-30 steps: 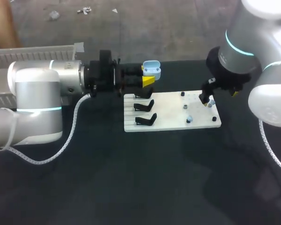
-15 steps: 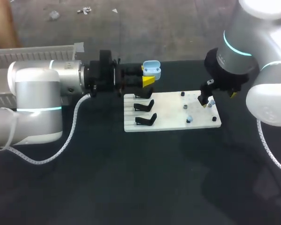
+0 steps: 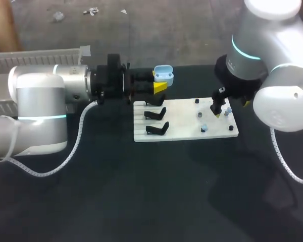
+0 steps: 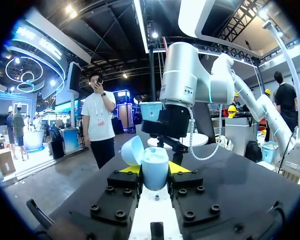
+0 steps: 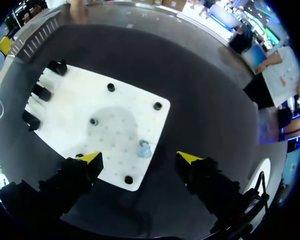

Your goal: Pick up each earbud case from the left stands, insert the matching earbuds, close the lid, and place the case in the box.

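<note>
The right hand [image 5: 140, 159] hangs spread above the right end of the white board [image 5: 117, 95], a pale blue earbud [image 5: 143, 149] lying untouched on the board between its yellow tips; I judge the step is to come straight down with the earbud centred in the gap, then pinch gently, clear of the black pegs [image 5: 128, 179]. The left hand [image 4: 156, 171] is pinching the pale blue earbud case [image 4: 155, 162] from both sides, lid open, above the table just past the board's far left corner near the black stands [image 3: 155, 113]; it should hold level so the earbud seats in its matching well.
</note>
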Available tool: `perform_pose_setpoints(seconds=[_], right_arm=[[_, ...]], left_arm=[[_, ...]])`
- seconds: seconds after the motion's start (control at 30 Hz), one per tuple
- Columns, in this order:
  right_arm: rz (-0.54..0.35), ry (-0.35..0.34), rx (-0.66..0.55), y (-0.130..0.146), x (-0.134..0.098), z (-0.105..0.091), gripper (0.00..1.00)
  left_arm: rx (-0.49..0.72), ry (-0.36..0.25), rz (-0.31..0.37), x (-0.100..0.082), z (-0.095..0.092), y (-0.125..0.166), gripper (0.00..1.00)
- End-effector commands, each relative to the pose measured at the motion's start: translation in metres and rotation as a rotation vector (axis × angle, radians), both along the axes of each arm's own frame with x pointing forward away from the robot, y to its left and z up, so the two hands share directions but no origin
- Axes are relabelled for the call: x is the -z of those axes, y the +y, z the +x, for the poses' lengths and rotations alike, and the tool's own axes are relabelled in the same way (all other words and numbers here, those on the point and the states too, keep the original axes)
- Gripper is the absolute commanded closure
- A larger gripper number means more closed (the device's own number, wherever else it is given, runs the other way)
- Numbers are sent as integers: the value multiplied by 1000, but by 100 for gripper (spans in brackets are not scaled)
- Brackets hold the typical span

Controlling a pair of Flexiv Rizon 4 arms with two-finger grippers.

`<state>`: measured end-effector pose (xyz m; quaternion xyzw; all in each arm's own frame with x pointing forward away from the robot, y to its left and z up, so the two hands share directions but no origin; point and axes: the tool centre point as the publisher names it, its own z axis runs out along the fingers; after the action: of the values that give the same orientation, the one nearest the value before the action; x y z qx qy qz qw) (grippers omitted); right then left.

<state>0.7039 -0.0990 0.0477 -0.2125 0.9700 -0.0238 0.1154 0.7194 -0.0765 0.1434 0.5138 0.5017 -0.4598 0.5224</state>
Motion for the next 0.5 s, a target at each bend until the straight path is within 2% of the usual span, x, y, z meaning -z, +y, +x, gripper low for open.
perform_pose_setpoints(seconds=[0.03,0.1,0.23,0.5], right_arm=[[-3,11,0,1,2,3,15],[-4,15,0,1,3,2,21],[-4,20,1,0,6,1,22],[-1,30,4,0,10,1,35]], left_arm=[[-6,-4,-3,0,-2,0,100],[-6,-4,-3,0,-2,0,100],[-6,-4,-3,0,-2,0,100],[-6,-4,-3,0,-2,0,100]])
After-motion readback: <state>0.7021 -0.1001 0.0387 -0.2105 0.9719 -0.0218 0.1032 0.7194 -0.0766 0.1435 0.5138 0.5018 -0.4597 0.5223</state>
